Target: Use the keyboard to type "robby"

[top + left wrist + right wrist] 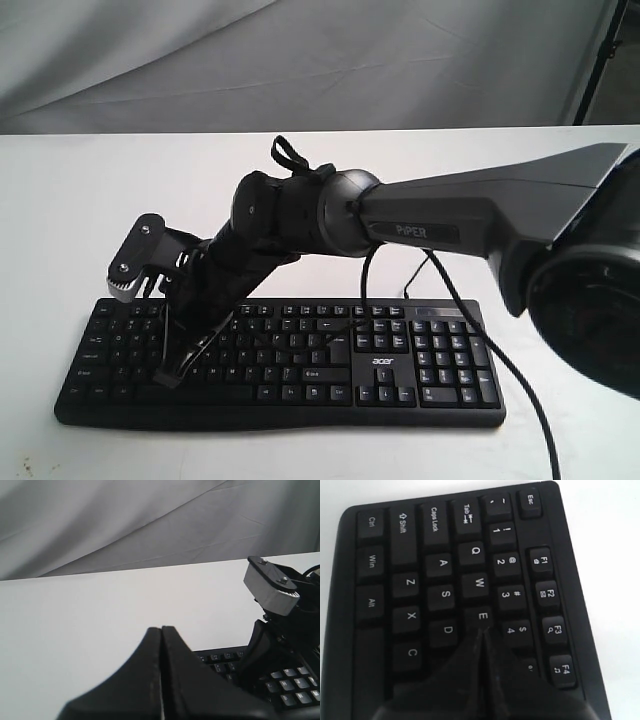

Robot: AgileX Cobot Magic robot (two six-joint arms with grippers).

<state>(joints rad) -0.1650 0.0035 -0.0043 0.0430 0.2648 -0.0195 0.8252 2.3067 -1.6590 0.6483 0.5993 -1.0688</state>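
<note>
Presently found the right gripper [481,635] with fingers pressed together and nothing between them, tip down over the letter block of the keyboard [445,595], at the edge of the E key [482,616]. Could not confirm contact with any key. Found the left gripper [161,630] likewise closed and empty, off to one side of the keyboard and apart from it, with bare surface beyond its tip.

Noted a white table [90,190] under both, plain and matte, backed by a creased grey cloth [300,60].

Recorded the keyboard lying flat directly beneath the right gripper [168,376], long axis running sideways across the exterior view. Placed the number pad [445,360] at the end far from that gripper, toward the arm's base. Read the legends upright to that camera, space-bar edge nearest it.

Noted a black cable [520,385] crossing the table past the number-pad end; could not trace its ends. Counted several keys hidden under the right arm [430,225] and wrist. Could not locate the left gripper in the exterior view. Saw only a corner of the keyboard [295,687] from the left wrist, partly behind the right arm's grey camera mount [272,590].
</note>
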